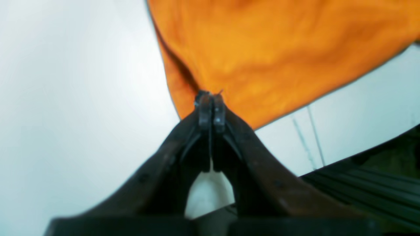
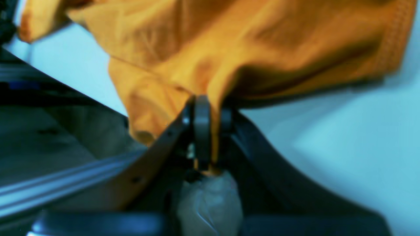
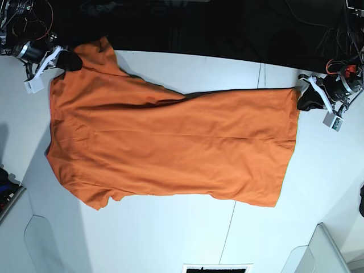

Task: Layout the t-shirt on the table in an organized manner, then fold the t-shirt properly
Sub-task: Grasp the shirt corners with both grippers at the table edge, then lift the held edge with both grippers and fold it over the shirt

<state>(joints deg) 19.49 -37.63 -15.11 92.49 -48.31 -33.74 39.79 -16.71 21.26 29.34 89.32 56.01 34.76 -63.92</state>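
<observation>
Fingers (image 1: 206, 111) of the left arm are pressed tight together on a corner of the plain orange soft fabric t-shirt (image 1: 279, 49), the cloth fanning away over the matte white tabletop (image 1: 72, 98).

From the right wrist, that arm's fingers (image 2: 201, 131) pinch a bunched fold of the same shirt (the stitched hem shows at the edge).

Overhead, the t-shirt (image 3: 170, 148) lies spread, its long axis running across the view, sleeves toward the right gripper (image 3: 51, 60), hem toward the left gripper (image 3: 307, 94). I'd draw both ends apart evenly and low, to flatten the slack far edge.
</observation>
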